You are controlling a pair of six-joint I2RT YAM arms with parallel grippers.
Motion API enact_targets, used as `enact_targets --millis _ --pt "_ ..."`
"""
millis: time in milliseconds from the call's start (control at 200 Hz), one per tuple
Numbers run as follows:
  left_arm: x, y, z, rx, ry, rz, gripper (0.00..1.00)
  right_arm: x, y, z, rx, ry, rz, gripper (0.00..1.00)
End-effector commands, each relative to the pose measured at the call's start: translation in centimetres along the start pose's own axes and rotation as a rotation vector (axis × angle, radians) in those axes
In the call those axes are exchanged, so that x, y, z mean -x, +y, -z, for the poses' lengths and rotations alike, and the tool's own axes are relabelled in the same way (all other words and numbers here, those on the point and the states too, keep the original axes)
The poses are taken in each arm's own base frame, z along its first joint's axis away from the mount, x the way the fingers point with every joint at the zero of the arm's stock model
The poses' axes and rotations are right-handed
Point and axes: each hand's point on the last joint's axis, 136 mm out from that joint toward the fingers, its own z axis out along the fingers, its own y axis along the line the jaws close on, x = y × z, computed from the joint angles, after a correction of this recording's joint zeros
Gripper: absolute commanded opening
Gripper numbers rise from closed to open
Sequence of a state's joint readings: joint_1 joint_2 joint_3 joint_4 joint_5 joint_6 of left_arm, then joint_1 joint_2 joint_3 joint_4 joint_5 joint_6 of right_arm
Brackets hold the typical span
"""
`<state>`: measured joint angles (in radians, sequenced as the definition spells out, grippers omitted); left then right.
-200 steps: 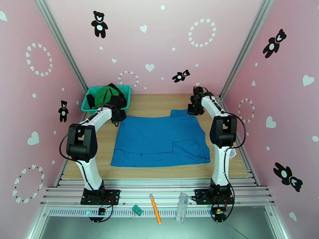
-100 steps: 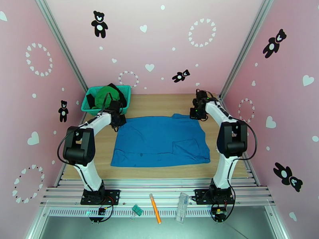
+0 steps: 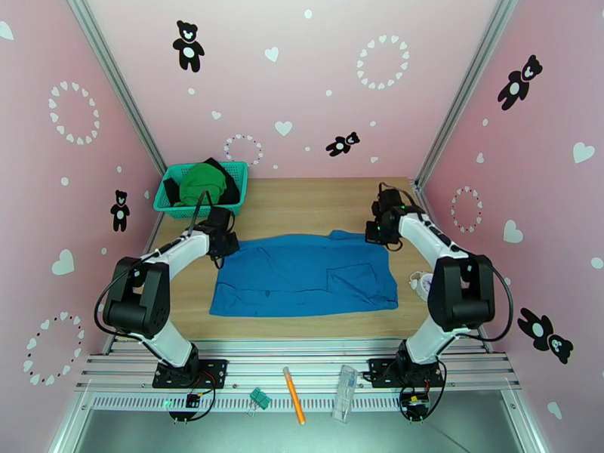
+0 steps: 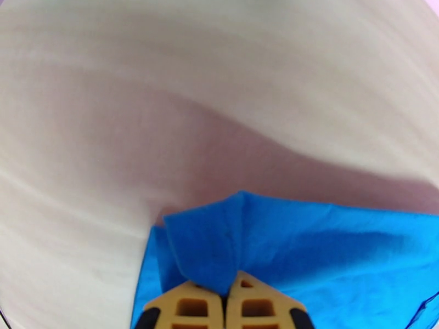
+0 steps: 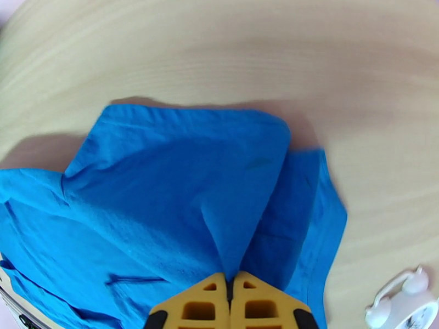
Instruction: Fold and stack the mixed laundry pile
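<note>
Nearest us, the shirt (image 3: 302,277) lay spread on the table (image 3: 302,198), its near hem flat and the pocket (image 3: 351,275) facing up on the right half. We judged it light, thin and limp. It would drape from wherever it was pinched, sag between two holds, and drag rather than glide over the wood. It looked neither slippery nor fragile, though a shallow pinch on one layer could pull free. Corners seemed the right places to take it, two at once so that the edge would run straight.

That was how it was held. At the far left corner the left gripper (image 4: 225,294) was clenched on a peak of blue cloth. At the far right corner the right gripper (image 5: 230,286) was clenched on another, with shirt tenting up to each pair of yellow fingertips.

Beyond, at the far left, the green garment (image 3: 202,181) and black garment (image 3: 173,192) sat bunched in the basket (image 3: 167,207). They looked equally soft, and we expected they would need spreading out before any fold.

As for the surroundings, an orange pen (image 3: 293,405) lay on the metal rail in front. The table was pale, smooth, level wood, bare between the shirt and the back. A small white object (image 3: 417,281) lay just right of the shirt. Pink walls (image 3: 302,69) with bears and hearts closed in three sides, leaving little room past the table's edges.
</note>
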<state>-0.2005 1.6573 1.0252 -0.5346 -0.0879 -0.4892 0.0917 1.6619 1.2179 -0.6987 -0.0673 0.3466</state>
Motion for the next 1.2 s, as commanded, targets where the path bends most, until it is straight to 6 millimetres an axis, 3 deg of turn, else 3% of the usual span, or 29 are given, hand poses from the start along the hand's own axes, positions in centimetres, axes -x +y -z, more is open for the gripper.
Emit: enact_targets --millis 0,100,170,250,295,360,486,601,721,876,1031,1196 --pt "-0.9 2.0 0.2 0.086 -0.024 0.059 0.0 -1.7 -0.8 -0.6 -0.031 -0.001 -0.042 0.0" --pt "-1.8 3.5 0.0 0.148 -0.023 0.076 0.01 -3.9 -1.4 -2.1 -0.057 0.05 -0.064 0.0" --pt "-2.1 4.2 0.2 0.178 -0.027 0.088 0.28 -5.2 -1.8 -2.9 -0.075 0.084 -0.077 0.1" --pt "-2.4 4.9 0.7 0.198 -0.042 0.099 0.72 -5.9 -2.0 -3.0 -0.09 0.102 -0.079 0.28" --pt "-2.3 5.0 1.2 0.203 -0.054 0.103 0.84 -5.9 -2.2 -2.7 -0.098 0.102 -0.079 0.34" --pt "-1.9 5.2 2.0 0.211 -0.068 0.105 0.93 -5.1 -2.1 -1.7 -0.105 0.086 -0.067 0.4" --pt "-0.5 5.0 4.1 0.223 -0.1 0.095 0.98 -2.2 -1.8 0.9 -0.116 0.032 -0.032 0.48" --pt "0.9 4.5 6.2 0.211 -0.131 0.091 0.97 0.7 -1.1 1.5 -0.095 0.014 -0.009 0.45" --pt "2.0 3.8 8.2 0.177 -0.164 0.098 0.92 2.6 -0.7 -0.5 -0.085 0.051 -0.012 0.39" --pt "2.7 3.4 9.9 0.152 -0.177 0.091 0.9 3.2 -0.8 -3.6 -0.094 0.092 -0.028 0.32" --pt "2.8 3.0 9.9 0.137 -0.167 0.088 0.88 3.3 -1.1 -6.1 -0.107 0.124 -0.035 0.29" --pt "2.6 2.9 9.4 0.139 -0.155 0.086 0.86 2.9 -1.5 -7.5 -0.125 0.148 -0.038 0.28"
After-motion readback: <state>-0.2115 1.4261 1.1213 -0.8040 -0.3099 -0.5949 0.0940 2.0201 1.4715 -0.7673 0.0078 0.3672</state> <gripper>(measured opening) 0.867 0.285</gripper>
